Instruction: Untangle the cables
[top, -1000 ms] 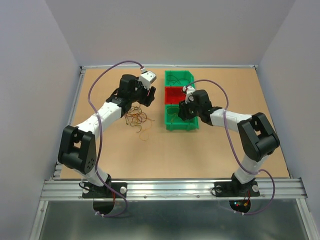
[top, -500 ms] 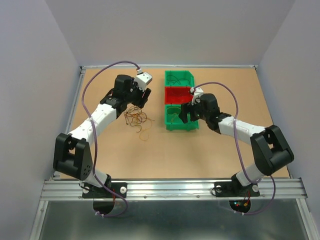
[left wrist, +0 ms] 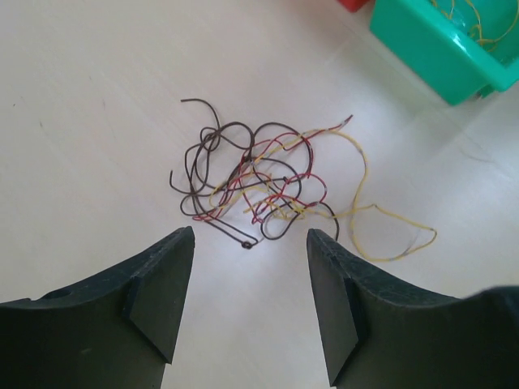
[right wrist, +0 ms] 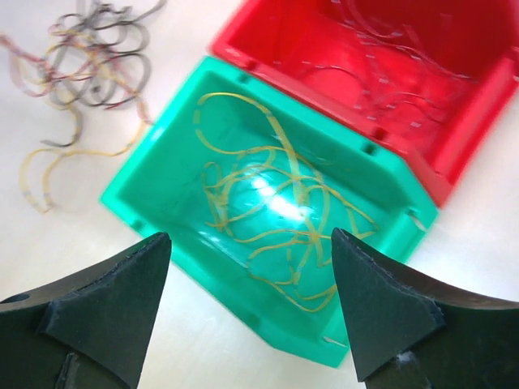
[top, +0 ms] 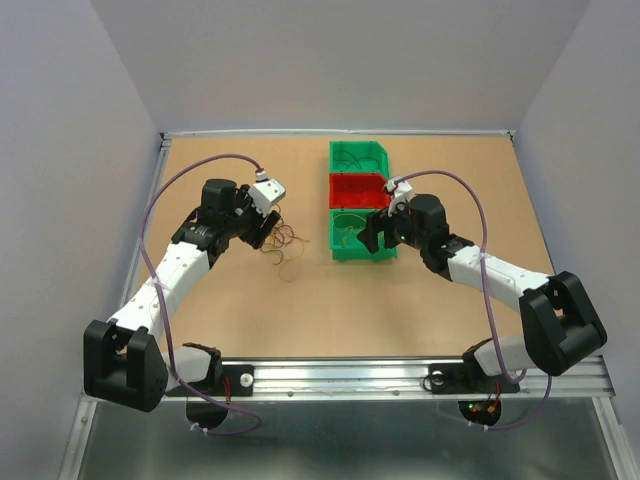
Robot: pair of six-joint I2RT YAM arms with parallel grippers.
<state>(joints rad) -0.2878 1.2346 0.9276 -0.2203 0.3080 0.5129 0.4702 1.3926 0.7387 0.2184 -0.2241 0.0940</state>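
Black, red, yellow curly cables (left wrist: 259,182) tangled; glossy green plastic bin (left wrist: 430,53) nearby

arms (top: 168,278): white links, black joints | purple cables (top: 440,172) (looped) | fingers (left wrist: 158,292): black

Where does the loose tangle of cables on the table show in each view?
Top external: the cables lie left of the near green bin.
Left wrist: cables at frame centre.
Right wrist: cables in the top-left corner.
Shared landmark: near green bin, right of the cables everywhere.
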